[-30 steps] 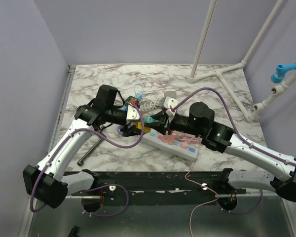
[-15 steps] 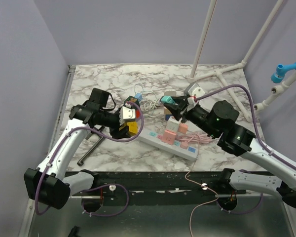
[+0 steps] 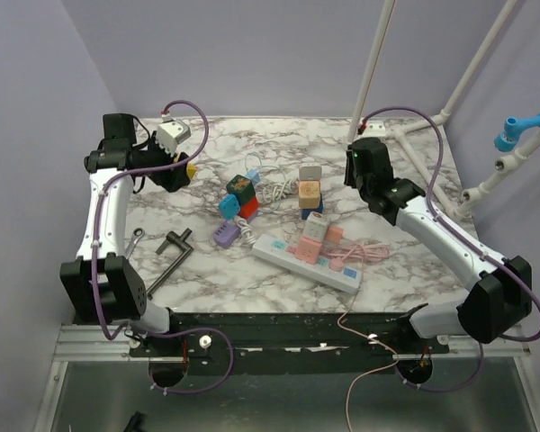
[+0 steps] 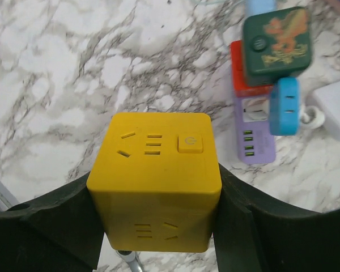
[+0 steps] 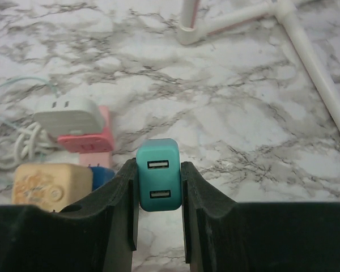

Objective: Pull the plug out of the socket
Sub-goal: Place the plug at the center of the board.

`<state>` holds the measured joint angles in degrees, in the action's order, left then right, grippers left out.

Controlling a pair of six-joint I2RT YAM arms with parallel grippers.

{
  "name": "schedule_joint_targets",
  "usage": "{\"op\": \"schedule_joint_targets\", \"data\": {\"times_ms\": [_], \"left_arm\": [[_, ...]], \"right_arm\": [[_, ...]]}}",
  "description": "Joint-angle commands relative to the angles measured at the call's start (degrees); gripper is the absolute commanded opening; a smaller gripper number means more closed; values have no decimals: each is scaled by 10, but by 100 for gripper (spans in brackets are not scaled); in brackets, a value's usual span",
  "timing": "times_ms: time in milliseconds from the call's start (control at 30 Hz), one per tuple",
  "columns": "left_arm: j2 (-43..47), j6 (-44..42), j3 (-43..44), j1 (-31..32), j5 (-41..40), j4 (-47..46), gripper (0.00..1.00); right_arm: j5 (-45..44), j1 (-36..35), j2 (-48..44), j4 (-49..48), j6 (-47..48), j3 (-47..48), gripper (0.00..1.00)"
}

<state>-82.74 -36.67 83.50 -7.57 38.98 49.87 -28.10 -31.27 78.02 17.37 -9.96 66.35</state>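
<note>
My left gripper [image 3: 182, 167] is shut on a yellow cube socket [image 4: 156, 175], held above the marble at the back left; its fingers [image 4: 73, 221] clamp both sides. My right gripper [image 3: 354, 173] is shut on a teal two-port USB plug [image 5: 158, 175], held off the table at the back right between the fingers [image 5: 120, 195]. Plug and socket are well apart. In the top view the teal plug is hidden by the wrist, and only a sliver of the yellow socket [image 3: 191, 168] shows.
A white power strip [image 3: 279, 254] with pink plugs [image 3: 310, 243] lies mid-table. Green, red and blue adapters [image 3: 238, 193], a purple USB block [image 3: 223, 236], a beige cube [image 3: 309, 192] and a white adapter [image 3: 310, 171] sit behind it. A T-handle tool [image 3: 166, 256] lies left. White pipes [image 3: 405, 135] stand back right.
Both arms have pulled away from the middle: the left swung to the back left with the yellow socket, the right to the back right with the teal plug.
</note>
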Motion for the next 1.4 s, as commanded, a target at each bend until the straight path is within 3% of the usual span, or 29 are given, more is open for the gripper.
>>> {"op": "schedule_joint_targets", "data": {"times_ms": [0,267,500,700,900,1067,1133,1233,1333,1367], "left_arm": [[-61,58,-12,-13,-111,-67,0],[-195,81,30,-17,-196,-58,1],[-238,77,18,-13,-245,-64,5],[-236,49,-32,10,-258,-93,24],[-244,45,-42,21,-276,-112,29],[-242,45,-47,26,-291,-120,53],[-232,44,-58,27,-285,-128,69],[-223,40,-65,30,-278,-130,76],[-217,39,-66,33,-273,-122,98],[-211,38,-69,33,-269,-121,98]], "right_arm": [[-22,58,30,39,-118,1,1],[-3,152,76,38,-184,-50,1],[-34,177,96,17,-221,-99,1],[-34,192,119,2,-248,-131,9],[-51,203,121,-10,-260,-163,17],[-54,216,114,-18,-263,-182,28],[-57,222,112,-18,-263,-186,31],[-58,228,111,-18,-263,-186,36],[-56,229,110,-12,-263,-182,45],[-57,229,109,-10,-262,-181,48]]}}
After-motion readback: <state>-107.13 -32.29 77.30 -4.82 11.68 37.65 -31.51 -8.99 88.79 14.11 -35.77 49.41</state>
